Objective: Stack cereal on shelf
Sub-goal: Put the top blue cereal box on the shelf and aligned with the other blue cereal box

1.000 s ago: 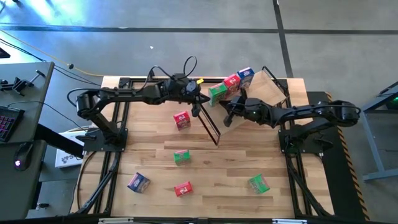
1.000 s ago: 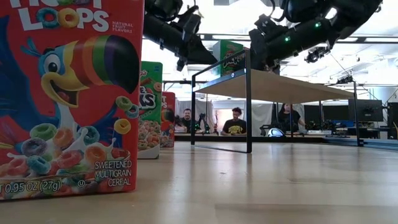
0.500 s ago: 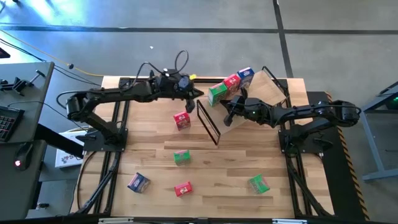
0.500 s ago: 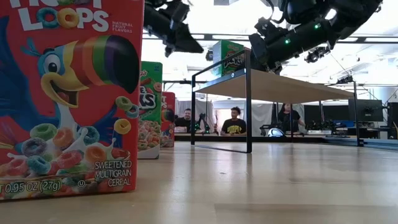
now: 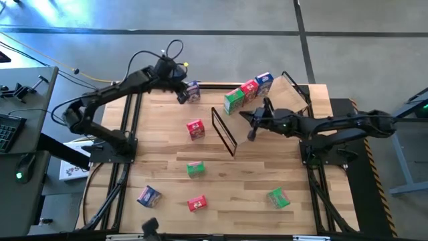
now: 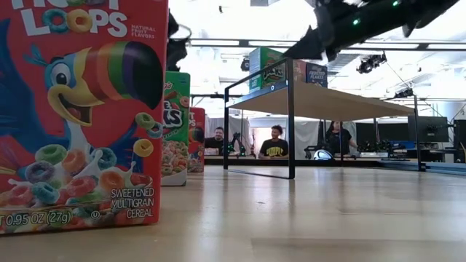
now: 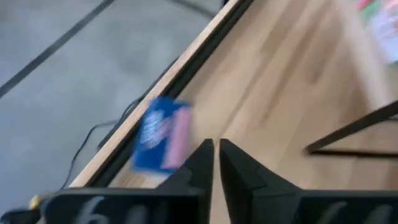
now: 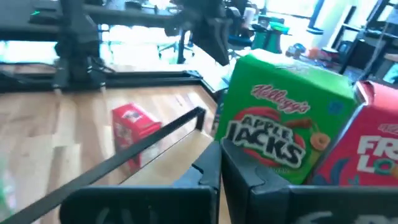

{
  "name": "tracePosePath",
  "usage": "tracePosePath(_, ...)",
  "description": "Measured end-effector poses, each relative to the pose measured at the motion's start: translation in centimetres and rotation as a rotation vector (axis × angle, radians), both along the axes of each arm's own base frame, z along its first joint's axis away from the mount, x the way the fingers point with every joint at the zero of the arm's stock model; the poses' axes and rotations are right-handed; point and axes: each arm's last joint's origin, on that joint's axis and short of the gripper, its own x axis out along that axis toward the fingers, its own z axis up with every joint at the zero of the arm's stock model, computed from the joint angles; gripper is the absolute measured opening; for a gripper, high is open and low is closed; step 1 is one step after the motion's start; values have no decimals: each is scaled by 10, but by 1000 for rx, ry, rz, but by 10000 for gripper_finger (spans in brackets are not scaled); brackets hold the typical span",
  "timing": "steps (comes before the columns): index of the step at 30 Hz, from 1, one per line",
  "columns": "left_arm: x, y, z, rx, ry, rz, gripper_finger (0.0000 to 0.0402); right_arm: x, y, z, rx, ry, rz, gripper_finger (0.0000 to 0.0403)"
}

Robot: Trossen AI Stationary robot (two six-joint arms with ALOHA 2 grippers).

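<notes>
**Shelf** (image 5: 295,99): light board on a black wire frame, upper right of the high view, tilted. In the low view its board crosses the middle of the picture.

**Cereal on the shelf:** three boxes in a row along the board's upper-left edge.
- green box on shelf (image 5: 234,100)
- red box on shelf (image 5: 249,88)
- blue box on shelf (image 5: 264,80)

The right wrist view shows the green one printed "Apple Jacks", touching the red one beside it.

**Cereal on the table** (image 5: 267,167): six boxes, well apart.
- blue box at far edge (image 5: 192,92), top centre-left, near the table's rim
- red centre box (image 5: 195,128), just left of the wire frame
- green centre box (image 5: 195,169), below it
- blue lower-left box (image 5: 148,195)
- red bottom box (image 5: 196,203)
- green lower-right box (image 5: 277,197)

In the low view a red Froot Loops box fills the left foreground, with a green and another red box behind it.

**Left gripper** (image 5: 180,95): upper left of centre, just beside the blue box at far edge. Its fingers stand nearly together with only a thin slit between them. Nothing is gripped. In the left wrist view the blue box lies off to one side of the fingers.

**Right gripper** (image 5: 252,131): right of centre, beside the shelf's lower-left side and near the green box on shelf. Its fingers are closed together and hold nothing.

**Background:** seated people (image 6: 275,142) show beyond the table in the low view.
</notes>
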Motion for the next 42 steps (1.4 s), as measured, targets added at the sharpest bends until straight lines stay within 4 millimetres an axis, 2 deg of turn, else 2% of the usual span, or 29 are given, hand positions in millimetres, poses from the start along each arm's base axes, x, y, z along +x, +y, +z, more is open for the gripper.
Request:
tracePosePath(4,-7,14,-13,-7,82,-8,83,-6,7,5,-5,-5,9,0)
tracePosePath(11,-1,24,-27,-27,131,-34,192,-5,10,3,-5,15,19,0)
tracePosePath(17,10,35,-38,-30,135,-36,248,-5,10,3,-5,13,19,0)
tracePosePath(25,18,49,-55,30,242,25,262,-5,10,2,-1,24,19,0)
tracePosePath(36,17,49,-51,77,278,40,262,-5,10,2,-1,24,19,0)
tracePosePath(42,17,56,-62,32,273,27,262,-5,10,2,0,24,19,0)
